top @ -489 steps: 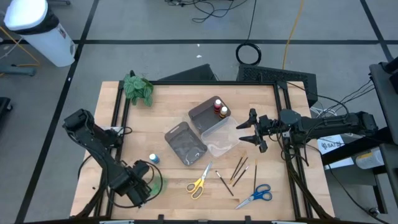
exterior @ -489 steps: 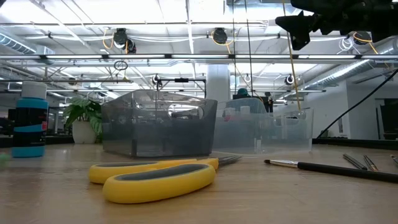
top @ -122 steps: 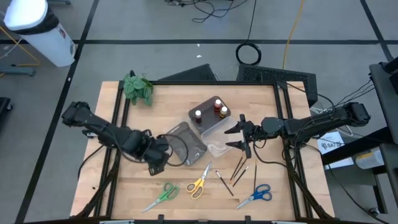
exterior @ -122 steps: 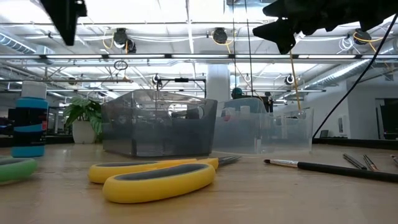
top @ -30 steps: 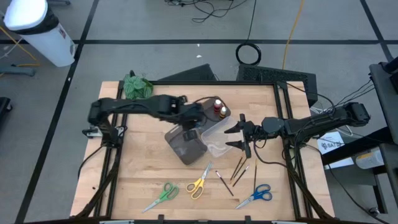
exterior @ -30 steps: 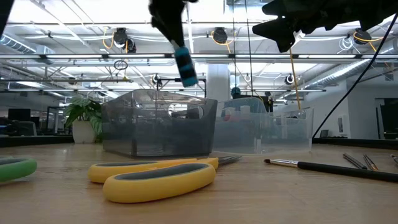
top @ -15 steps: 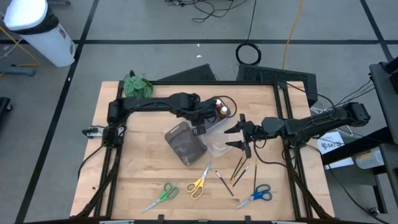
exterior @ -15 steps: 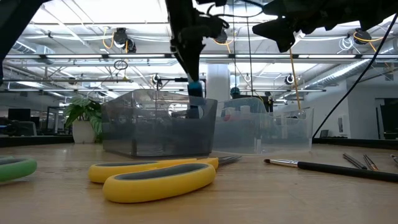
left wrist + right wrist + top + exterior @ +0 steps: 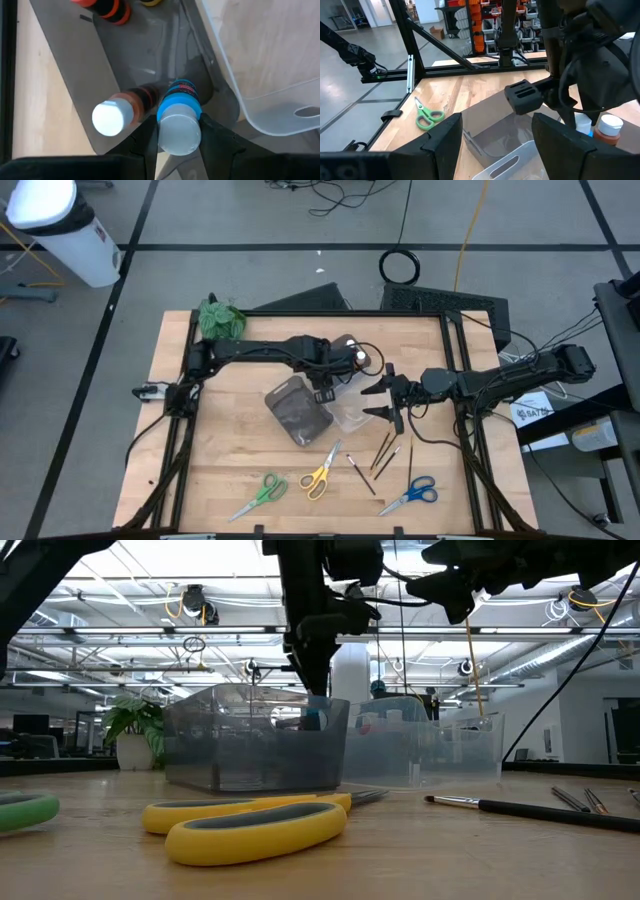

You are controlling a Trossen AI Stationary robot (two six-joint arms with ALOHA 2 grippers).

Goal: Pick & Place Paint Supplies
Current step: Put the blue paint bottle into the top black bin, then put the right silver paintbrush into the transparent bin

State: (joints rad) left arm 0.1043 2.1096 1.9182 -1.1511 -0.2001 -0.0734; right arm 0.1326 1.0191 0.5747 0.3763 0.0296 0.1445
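— Where's the blue paint bottle?
— Inside the grey tray, pinched by the left gripper, beside a white-capped bottle.
— The right gripper?
— Fingers spread, holding nothing, over the clear tray.

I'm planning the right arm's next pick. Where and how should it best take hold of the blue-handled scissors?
Probably from straight above, closing the right hand across the crossed blades just ahead of the handle loops. The blue-handled scissors lie flat on the table, loops toward the right edge, with bare wood in front of that narrow part and a paintbrush's end right behind it.
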